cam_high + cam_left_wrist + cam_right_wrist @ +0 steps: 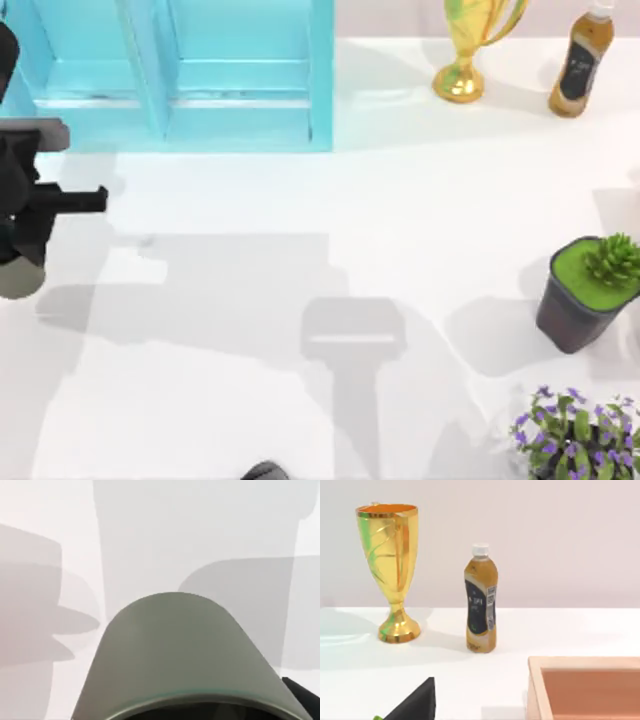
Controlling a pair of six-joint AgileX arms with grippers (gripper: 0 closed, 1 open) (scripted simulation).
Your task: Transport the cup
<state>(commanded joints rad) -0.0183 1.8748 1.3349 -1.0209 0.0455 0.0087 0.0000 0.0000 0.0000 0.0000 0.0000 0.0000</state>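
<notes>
The cup [16,278] is small, olive-grey and handleless, and sits at the far left edge of the table in the top view. My left gripper [22,250] is shut on it, with the black wrist just above. In the left wrist view the cup [175,650] fills the lower half, its rim towards the camera, over the white table. One black finger [303,696] presses against its side. My right arm's wrist camera looks towards the back right of the table.
A light blue cabinet [180,80] stands at the back left. At the back right are a gold trophy [463,55] and a tea bottle [580,65]. A dark pot with a succulent [585,300] and a purple-flowered plant [575,435] stand at the right. A wooden box [585,685] lies near my right wrist.
</notes>
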